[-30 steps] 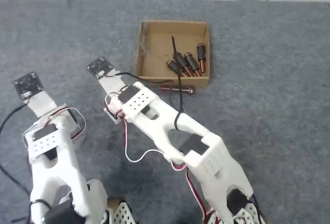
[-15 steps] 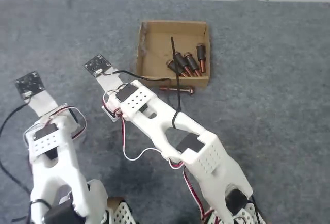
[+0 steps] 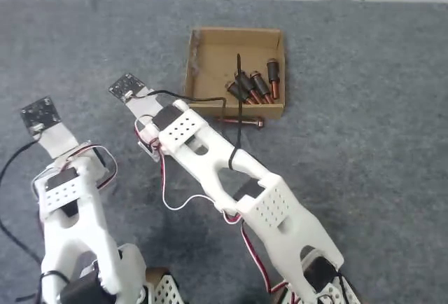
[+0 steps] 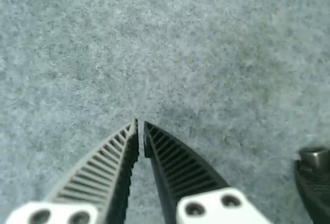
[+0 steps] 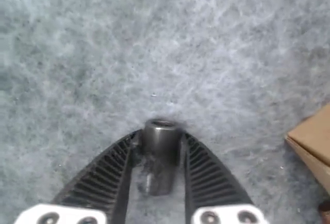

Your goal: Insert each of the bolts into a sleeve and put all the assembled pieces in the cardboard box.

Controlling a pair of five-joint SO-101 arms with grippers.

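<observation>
Sleeve [image 5: 161, 154], a dark hollow cylinder, is pinched between the two ribbed fingers of the right end effector [image 5: 160, 133]. Its long axis runs along the fingers. Its open mouth points outward, just past the fingertips and toward the grey bench [image 5: 154, 38] beyond. One finger presses on each side of the sleeve's barrel. In the right wrist view a corner of the cardboard box [image 5: 309, 141] shows off to one side, apart from the sleeve.

The left end effector [image 4: 141, 124] hangs over bare bench with its fingers pressed almost together. Only a thin slit shows between the tips, and nothing is in it.

From above, the right arm [image 3: 210, 160] stretches diagonally across the bench, its wrist to the left of the cardboard box [image 3: 210, 66]. The left arm [image 3: 70, 206] sits well apart on the far left. A copper bolt [image 3: 240, 120] lies on the bench just outside the box's near wall, its long axis parallel to that wall. Inside the box, the assembled pieces [image 3: 255, 83] lie in the right half close to the near wall, with dark sleeves on copper shafts. Most are angled toward the near wall.

Compared with a second ago, the right arm's wrist has swung further left, away from the box, and its elbow has shifted left with it. The left arm, the loose bolt and the pieces in the box are where they were.
</observation>
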